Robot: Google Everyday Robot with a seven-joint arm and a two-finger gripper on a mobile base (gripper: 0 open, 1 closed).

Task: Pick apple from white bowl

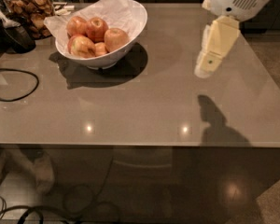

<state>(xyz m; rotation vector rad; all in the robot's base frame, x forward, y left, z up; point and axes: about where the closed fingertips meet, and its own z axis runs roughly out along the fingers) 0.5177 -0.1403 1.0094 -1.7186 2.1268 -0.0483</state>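
Five apples at a guess, the pile hiding part of the count, heaped in the large glossy white bowl with its slanted rim and crinkled white paper lining. Set at the far left of the grey-brown polished countertop.

Wanted: the round peach-orange apple with even skin. Lies on the right side of the heap, nearest the arm, touching the redder apple behind it. Yellow-patched apple at the front left.

Cream-coloured gripper in the air above the right part of the countertop, angled down and to the left, well apart from the bowl. Seen side-on, so cannot tell whether spread or closed. Nothing visibly carried.

Approach not yet made. Likely troubles from here:

- Coming in low from the right would meet the raised rim first. Could shove or tip the bowl on its small foot.
- Descending a little off centre would land on the redder neighbour and mean the wrong pick, given how tightly the fruit is packed.
- Closing too shallow on smooth round skin would let the apple squirt out and roll.
- Reaching too deep could snag the paper and drag it up with the fruit.

Glass jar of brown snacks lies beyond the bowl and black cable to the left of it, probably clear of any sensible path.
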